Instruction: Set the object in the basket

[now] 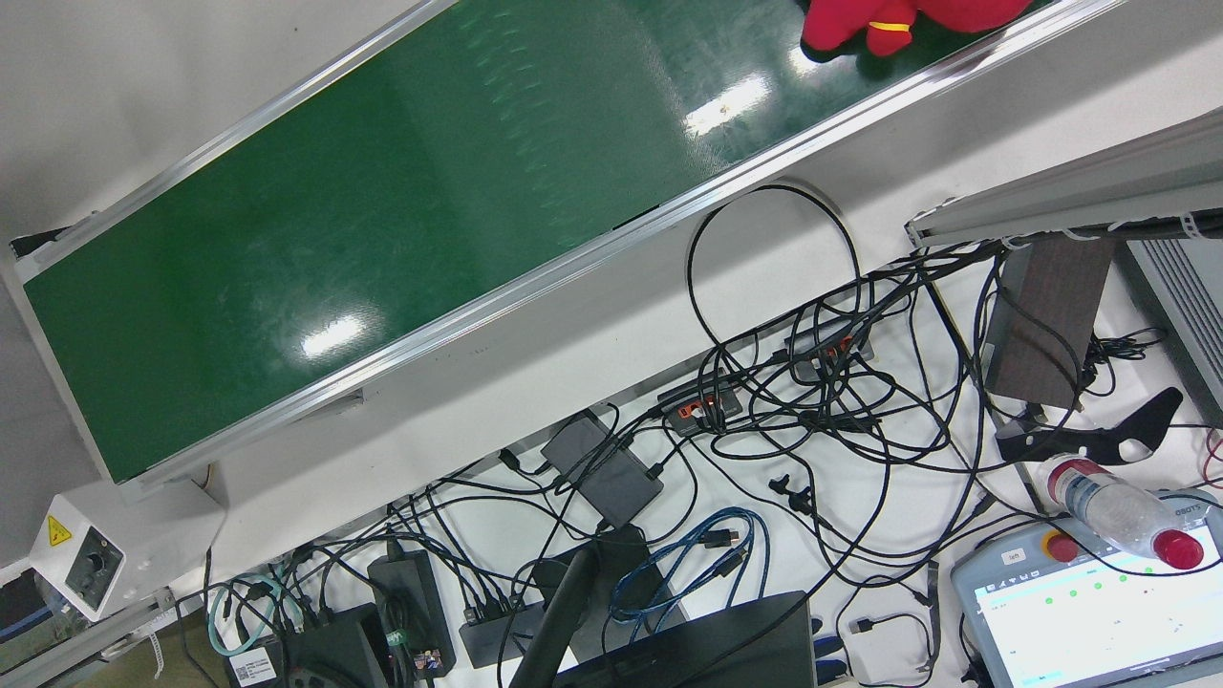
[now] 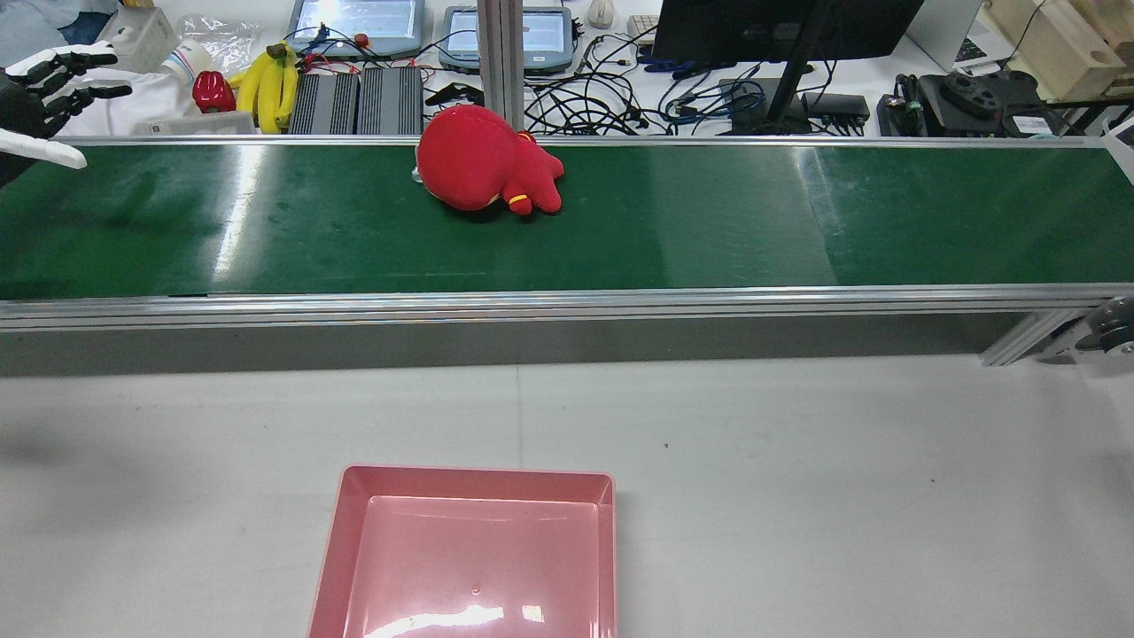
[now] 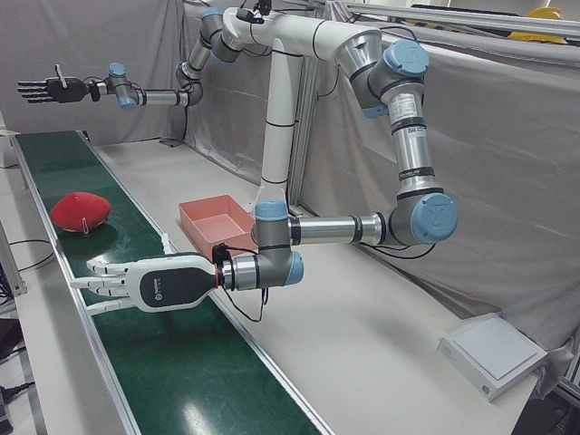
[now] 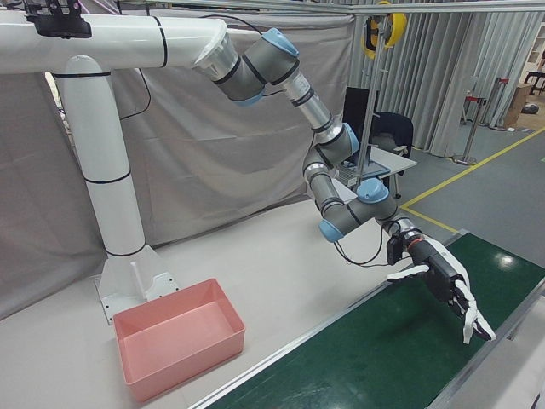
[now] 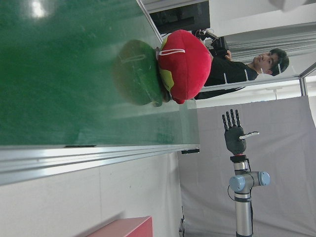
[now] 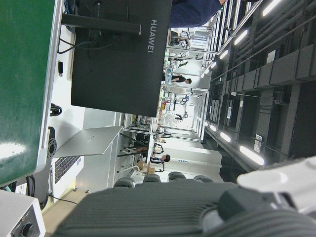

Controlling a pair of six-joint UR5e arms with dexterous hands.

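Rear view first, counting things: one red plush toy (image 2: 483, 159), one pink basket (image 2: 469, 477), one green conveyor belt (image 2: 753, 221), one hand. The toy lies on its side on the belt, close to the far rail and roughly in line with the basket, which sits on the grey table (image 2: 797, 461) at the near edge, well apart from the belt.

The left hand (image 2: 53, 80) hangs out at the belt's left end with fingers spread wide, holding nothing. The right hand (image 4: 443, 285) hovers over the opposite end, also splayed and empty. Both are well away from the toy, so the belt stretches bare on either side of it, and the table between belt and basket is bare too.
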